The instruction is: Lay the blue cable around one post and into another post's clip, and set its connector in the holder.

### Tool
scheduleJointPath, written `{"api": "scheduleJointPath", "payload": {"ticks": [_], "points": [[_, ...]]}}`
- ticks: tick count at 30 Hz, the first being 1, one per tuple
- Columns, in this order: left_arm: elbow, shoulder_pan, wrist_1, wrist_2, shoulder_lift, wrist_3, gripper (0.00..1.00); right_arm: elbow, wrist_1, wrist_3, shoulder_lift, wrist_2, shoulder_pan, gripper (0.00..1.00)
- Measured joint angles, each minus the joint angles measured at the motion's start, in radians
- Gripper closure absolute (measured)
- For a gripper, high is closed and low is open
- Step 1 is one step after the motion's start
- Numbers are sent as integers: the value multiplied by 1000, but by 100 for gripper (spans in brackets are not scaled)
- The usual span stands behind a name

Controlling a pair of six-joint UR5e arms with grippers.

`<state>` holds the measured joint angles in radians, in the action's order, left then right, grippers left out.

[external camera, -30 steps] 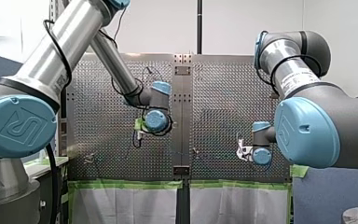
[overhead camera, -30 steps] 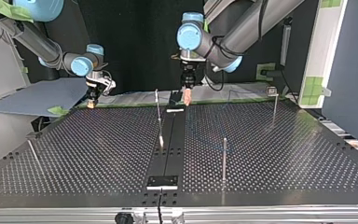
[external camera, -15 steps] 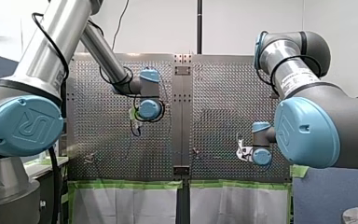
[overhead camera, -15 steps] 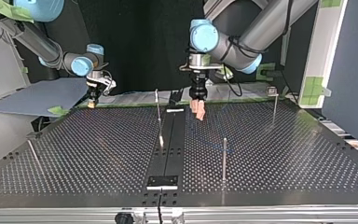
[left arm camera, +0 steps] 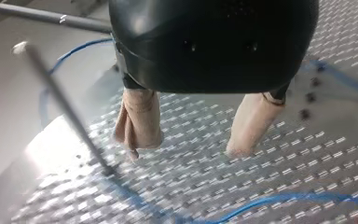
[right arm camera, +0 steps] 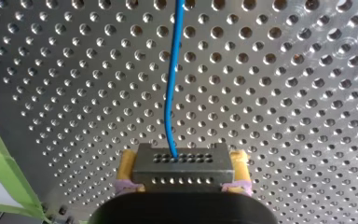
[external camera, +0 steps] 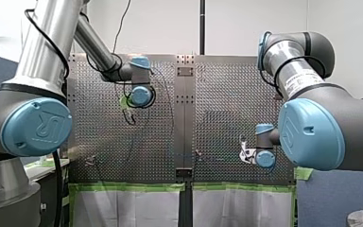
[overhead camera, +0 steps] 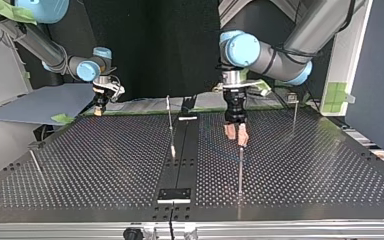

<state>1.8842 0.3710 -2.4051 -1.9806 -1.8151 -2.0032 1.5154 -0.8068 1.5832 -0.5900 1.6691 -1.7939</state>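
Looking across the perforated surface point(overhead camera: 105, 165) in the top view, the left gripper point(overhead camera: 236, 134) hangs low over the plate at about one o'clock from its middle. Its beige-padded fingers are spread wide with nothing between them. One pad sits just beside the tip of a thin upright post point(overhead camera: 240, 170), which stands at six o'clock from the gripper. Another post point(overhead camera: 294, 117), with a clip point(overhead camera: 291, 97) on top, stands off toward two o'clock, well apart. Over at ten o'clock, near the green-taped far edge, the right gripper point(overhead camera: 99, 107) is clamped on the connector point(right arm camera: 181, 169), a small grey block with rows of holes, pinched between yellow pads. The blue cable point(right arm camera: 172, 88) leaves the block's face and runs off over the holes. In the left wrist view the cable lies flat on the surface, passing the post's foot and running on beyond the open fingertips.
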Motion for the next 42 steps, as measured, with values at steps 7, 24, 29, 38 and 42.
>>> {"api": "scheduleJointPath", "payload": {"ticks": [7,24,29,38,42], "points": [[0,-61,2,-2,61,-61,0,0,2,1,2,0,-2,100],[-8,-85,-33,57,84,-218,0,-22,24,1,2,0,-8,100],[-9,-90,-58,98,58,-264,0,-23,24,-3,2,0,-8,100],[-12,-114,-55,130,53,-345,0,-22,36,-6,2,2,-9,100],[-20,-118,-55,141,53,-377,0,-22,40,-6,2,1,-9,100]]}}
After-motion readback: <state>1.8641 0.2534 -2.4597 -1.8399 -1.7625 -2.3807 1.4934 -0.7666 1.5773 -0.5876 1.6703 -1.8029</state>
